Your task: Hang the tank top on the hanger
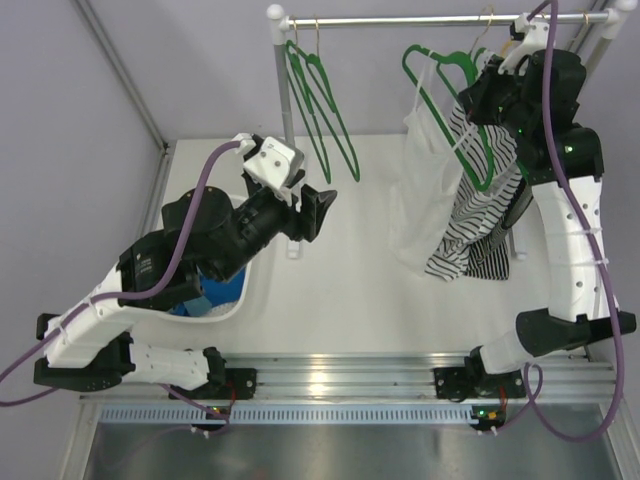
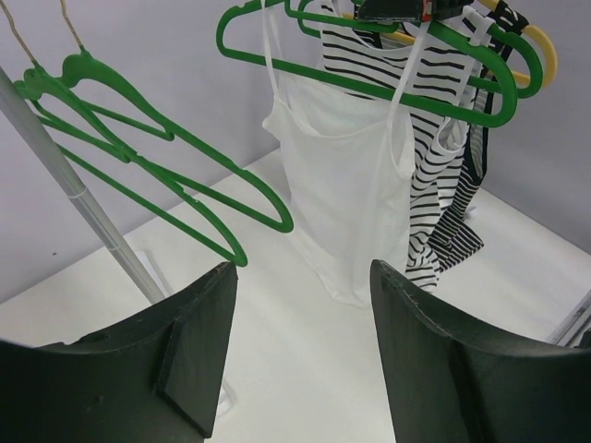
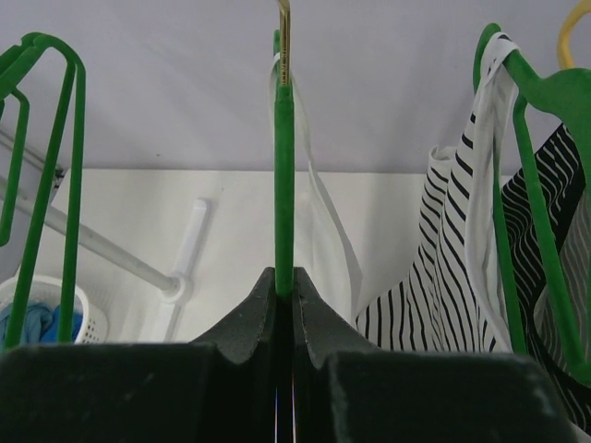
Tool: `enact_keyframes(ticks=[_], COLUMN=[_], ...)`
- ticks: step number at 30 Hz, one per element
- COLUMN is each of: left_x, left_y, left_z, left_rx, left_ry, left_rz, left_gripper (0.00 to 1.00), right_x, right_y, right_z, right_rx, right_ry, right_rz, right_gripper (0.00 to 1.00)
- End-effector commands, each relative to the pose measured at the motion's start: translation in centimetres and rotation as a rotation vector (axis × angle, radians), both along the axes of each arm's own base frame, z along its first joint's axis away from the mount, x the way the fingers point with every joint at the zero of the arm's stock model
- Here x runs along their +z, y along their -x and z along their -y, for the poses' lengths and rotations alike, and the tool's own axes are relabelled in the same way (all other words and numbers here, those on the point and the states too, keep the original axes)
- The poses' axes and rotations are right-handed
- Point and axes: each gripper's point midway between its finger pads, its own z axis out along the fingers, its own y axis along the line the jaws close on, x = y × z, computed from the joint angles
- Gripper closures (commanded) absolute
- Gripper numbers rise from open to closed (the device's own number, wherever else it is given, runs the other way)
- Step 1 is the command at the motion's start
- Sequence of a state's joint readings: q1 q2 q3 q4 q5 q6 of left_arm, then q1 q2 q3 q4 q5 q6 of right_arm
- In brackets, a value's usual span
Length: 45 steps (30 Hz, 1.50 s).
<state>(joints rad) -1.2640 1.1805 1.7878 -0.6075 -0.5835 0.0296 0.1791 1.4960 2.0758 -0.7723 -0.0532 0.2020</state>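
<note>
As tank top [image 1: 420,190] hangs, lilac walls [image 1: 200,70] border table [image 1: 350,290] (wht).

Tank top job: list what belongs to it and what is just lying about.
Belongs to the job:
- tank top, hanging on the hanger
- right gripper, shut on that hanger
- left gripper, open, empty

Just lying about:
- striped top
- spare green hangers
- yellow hanger
- rail
- basket with blue clothes

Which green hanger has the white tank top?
The hanger the right gripper pinches carries the tank top; two empty hangers hang left of it, another holds the striped top.
</note>
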Motion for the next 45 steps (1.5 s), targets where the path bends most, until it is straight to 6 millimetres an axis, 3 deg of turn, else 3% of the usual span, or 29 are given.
enact_keyframes(ticks=[1, 10, 13, 14, 17, 21, 27, 29, 31, 32, 33, 34, 36, 37, 38, 39, 40, 41, 42, 45], left_x=[0.9, -0.7, -1.1, -1.2, -1.6, -2.5, -4.0, -4.9, -6.1, -6.6, -7.0, -8.3, -9.6, -11.2, -12.0, -12.7, -14.2, -14.9, -15.5, -17.3], left_y=[-0.1, -0.4, -0.3, -0.3, -0.4, -0.6, -0.8, -0.9, -0.9, -1.0, -1.1, -1.1, -1.2, -1.2, -1.1, -1.1, -1.1, -1.0, -1.0, -0.8], left_z=[-1.4, -2.6, -2.7, -2.8, -3.1, -3.3, -3.1, -3.0, -2.9, -2.7, -2.8, -2.7, -2.9, -2.7, -2.6, -2.5, -2.5, -2.5, -2.5, -2.9], left_rx=[0.032, 0.082, 0.084, 0.085, 0.098, 0.126, 0.142, 0.15, 0.16, 0.165, 0.176, 0.185, 0.206, 0.212, 0.217, 0.22, 0.225, 0.232, 0.237, 0.253], left_ry=[0.016, 0.008, 0.014, 0.012, 0.001, 0.006, 0.005, -0.002, -0.011, -0.005, -0.005, -0.023, -0.013, -0.035, -0.02, -0.018, -0.035, -0.018, -0.017, 0.003], left_rz=[0.018, -0.007, -0.019, -0.019, -0.022, -0.047, -0.072, -0.083, -0.102, -0.116, -0.123, -0.136, -0.163, -0.181, -0.204, -0.216, -0.232, -0.253, -0.264, -0.3], left_gripper=[0.35, 0.35, 0.35, 0.35, 0.35, 0.35, 0.35, 0.35, 0.35, 0.35, 0.35, 0.35, 0.35, 0.35, 0.35, 0.36, 0.36, 0.35, 0.36, 0.36], right_x=[3.6, 2.2, 2.1, 2.2, 2.6, 3.1, 2.9, 1.4, 0.3, -0.2, 0.0, -2.1, -3.1, -5.6, -6.5, -7.0, -8.9, -9.8, -10.5, -15.1], right_y=[-0.6, -0.7, -0.4, -0.2, 0.8, 2.7, 6.5, 7.5, 9.2, 9.8, 11.6, 11.5, 13.8, 13.8, 14.8, 15.7, 15.6, 16.9, 17.5, 18.3], right_z=[1.1, 2.0, 2.1, 2.2, 2.5, 3.3, 3.3, 2.0, 0.8, 0.3, -0.7, -1.5, -3.2, -3.7, -5.4, -5.9, -6.1, -7.9, -8.4, -9.4], right_rx=[-0.034, -0.063, -0.064, -0.068, -0.083, -0.117, -0.096, -0.025, 0.048, 0.07, 0.136, 0.169, 0.239, 0.242, 0.289, 0.301, 0.27, 0.327, 0.335, 0.315], right_ry=[-0.005, 0.009, 0.012, 0.008, 0.003, -0.012, -0.047, -0.07, -0.1, -0.134, -0.16, -0.179, -0.229, -0.229, -0.23, -0.228, -0.21, -0.203, -0.196, -0.164], right_rz=[0.138, 0.112, 0.106, 0.11, 0.117, 0.126, 0.129, 0.1, 0.092, 0.082, 0.099, 0.066, 0.057, 0.005, -0.02, -0.024, -0.059, -0.093, -0.104, -0.178], right_gripper=[1.0, 1.0, 0.95, 0.92, 0.67, 0.45, 0.21, 0.16, 0.01, 0.0, 0.0, 0.0, 0.0, 0.0, 0.0, 0.0, 0.0, 0.0, 0.0, 0.0])
